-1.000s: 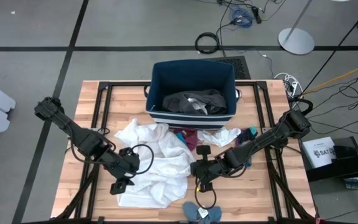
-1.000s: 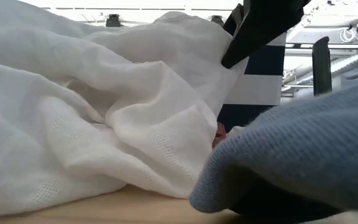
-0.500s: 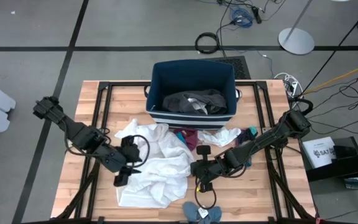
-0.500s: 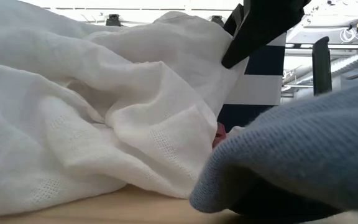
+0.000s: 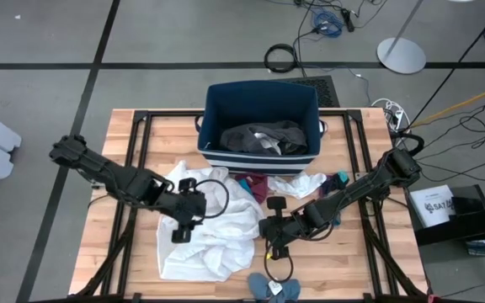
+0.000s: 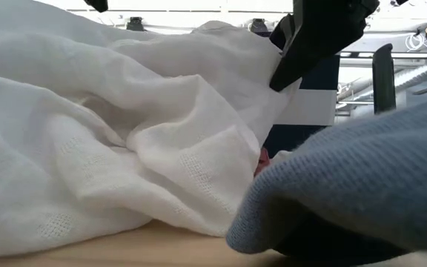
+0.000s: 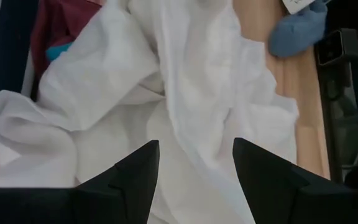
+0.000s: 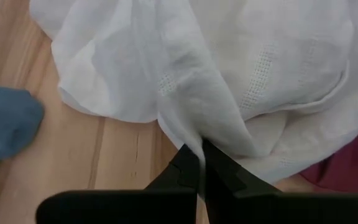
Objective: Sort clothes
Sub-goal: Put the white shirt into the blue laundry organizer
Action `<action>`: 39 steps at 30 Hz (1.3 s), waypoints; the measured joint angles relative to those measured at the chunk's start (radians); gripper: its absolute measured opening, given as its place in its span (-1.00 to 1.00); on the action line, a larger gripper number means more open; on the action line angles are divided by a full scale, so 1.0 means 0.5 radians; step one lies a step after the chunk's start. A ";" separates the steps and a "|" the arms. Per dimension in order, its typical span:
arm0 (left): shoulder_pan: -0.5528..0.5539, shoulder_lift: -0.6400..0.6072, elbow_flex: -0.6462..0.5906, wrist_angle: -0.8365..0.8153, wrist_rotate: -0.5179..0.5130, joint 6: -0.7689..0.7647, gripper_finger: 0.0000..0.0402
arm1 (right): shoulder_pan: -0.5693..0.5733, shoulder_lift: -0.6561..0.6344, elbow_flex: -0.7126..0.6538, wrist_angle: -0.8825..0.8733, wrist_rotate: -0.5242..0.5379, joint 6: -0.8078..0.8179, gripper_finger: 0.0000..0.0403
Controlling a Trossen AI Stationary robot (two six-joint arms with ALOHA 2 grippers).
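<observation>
The large white garment (image 5: 213,223) lies crumpled on the table's middle; it also shows in the low view (image 6: 117,141). My right gripper (image 5: 263,229) is shut on its right edge. My left gripper (image 5: 180,233) hovers open over the garment's left part (image 7: 185,93), touching nothing that shows. A dark grey garment (image 5: 263,137) lies in the navy bin (image 5: 217,109). A maroon piece (image 5: 258,187) and a teal sock (image 5: 340,179) lie in front of the bin. A blue sock (image 5: 274,289) lies at the near edge. My right gripper pinches a raised fold of the white garment (image 8: 194,134) at its right side between its two fingers. The fingers come from the table's right, low over the wood. The fold runs as a ridge into the fingers; the rest of the garment lies on the table.
The navy bin with white stripes (image 6: 310,96) stands at the far middle of the table. A small white piece (image 5: 301,183) lies beside the maroon one. The blue sock (image 6: 362,185) fills the low view's foreground. Bare wood (image 5: 352,244) shows at the near right.
My left gripper has moved toward the table's right edge and a little toward the far edge, from the white garment's near left edge to above the garment. It stays open.
</observation>
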 joint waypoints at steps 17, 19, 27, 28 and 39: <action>0.265 0.322 0.000 0.126 0.270 0.213 0.07 | 0.000 0.000 -0.001 0.011 0.000 -0.003 -1.00; 0.280 0.361 0.000 0.134 0.291 0.211 0.07 | 0.000 0.000 -0.001 0.011 0.000 -0.002 -1.00; 0.278 0.476 0.000 0.119 0.352 0.206 -0.44 | 0.018 0.000 -0.002 0.014 0.052 -0.057 -0.93; 0.272 0.476 0.000 0.112 0.351 0.181 -0.61 | 0.028 0.000 -0.002 0.014 0.096 -0.075 -0.88; 0.200 0.269 0.259 -0.387 -0.027 0.069 -0.98 | 0.149 -0.042 0.049 -0.133 0.799 -0.452 -0.08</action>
